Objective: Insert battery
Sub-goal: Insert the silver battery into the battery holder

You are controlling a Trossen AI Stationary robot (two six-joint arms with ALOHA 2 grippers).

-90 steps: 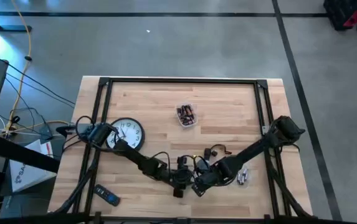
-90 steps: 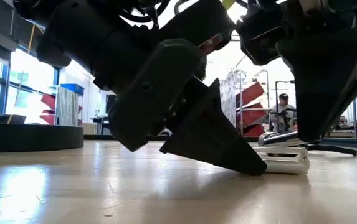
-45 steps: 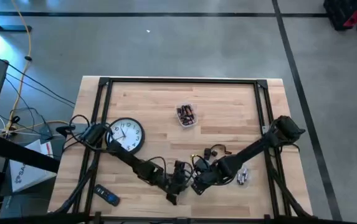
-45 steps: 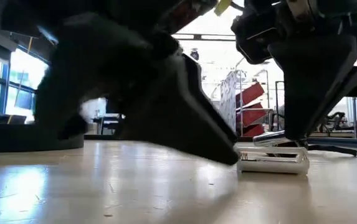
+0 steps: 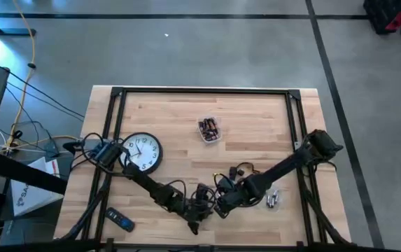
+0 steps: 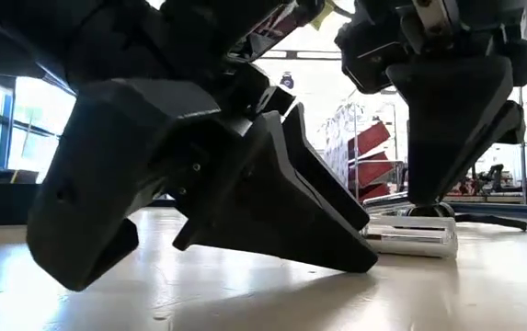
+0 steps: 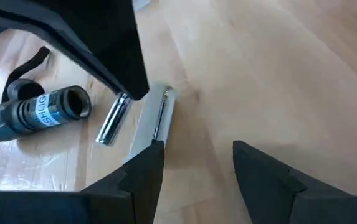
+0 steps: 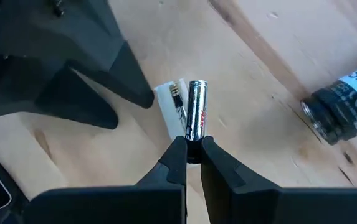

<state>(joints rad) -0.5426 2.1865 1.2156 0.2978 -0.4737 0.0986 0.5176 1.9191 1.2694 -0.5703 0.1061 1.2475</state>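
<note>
A silver battery (image 8: 197,109) lies alongside a white battery holder (image 8: 171,102) on the wooden table, near the front edge. My right gripper (image 8: 194,149) is shut on the battery. In the left wrist view the holder (image 7: 155,118) sits just beyond my left gripper (image 7: 197,180), which is open with nothing between its fingers. In the low view my left gripper (image 6: 208,211) fills the foreground, in front of the holder (image 6: 412,236). A black flashlight body (image 7: 35,112) lies on its side on the table beyond the battery. My right gripper pinches one end of the battery (image 8: 194,132) between its two fingertips. The fingers slant down from above and lie in line with the battery. The battery points away from the fingers, close beside the holder's long side; whether it touches the holder I cannot tell.
A wall clock (image 5: 141,151) lies at the table's left. A small tub of batteries (image 5: 209,129) stands mid-table toward the far side. A remote (image 5: 120,220) lies near the front left corner. Small silver parts (image 5: 272,199) lie right of my right gripper. Cables trail beside both arms.
My left gripper has moved toward the table's near edge, away from the holder, and now stands closer to the low camera. My right gripper has stayed at the holder with the battery.
</note>
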